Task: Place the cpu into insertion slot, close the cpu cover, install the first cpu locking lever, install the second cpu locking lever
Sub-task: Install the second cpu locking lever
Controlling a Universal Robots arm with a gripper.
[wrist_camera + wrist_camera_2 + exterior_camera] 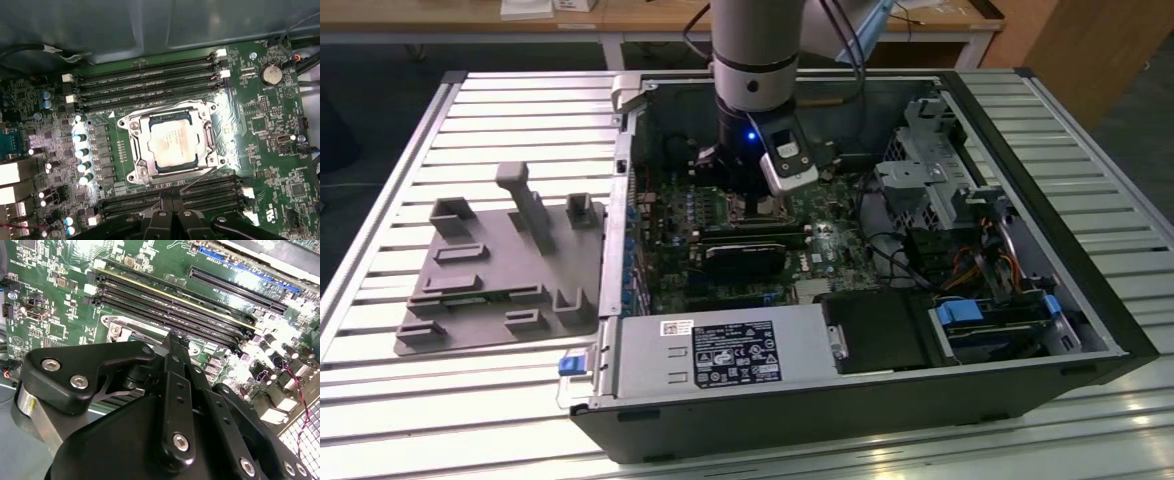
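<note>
Inside slot (172,145), cpu (172,143) seated, cover (136,131) down; hand (172,216) nr.

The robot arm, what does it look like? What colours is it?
In the exterior view, the arm is a thick round grey tube with a darker band lower down. Below that sits a black wrist part with a small blue light glowing on it, plus a silver and black box on one side. In the second wrist view, the gripper is made of chunky black links joined with shiny silver bolts.
</note>
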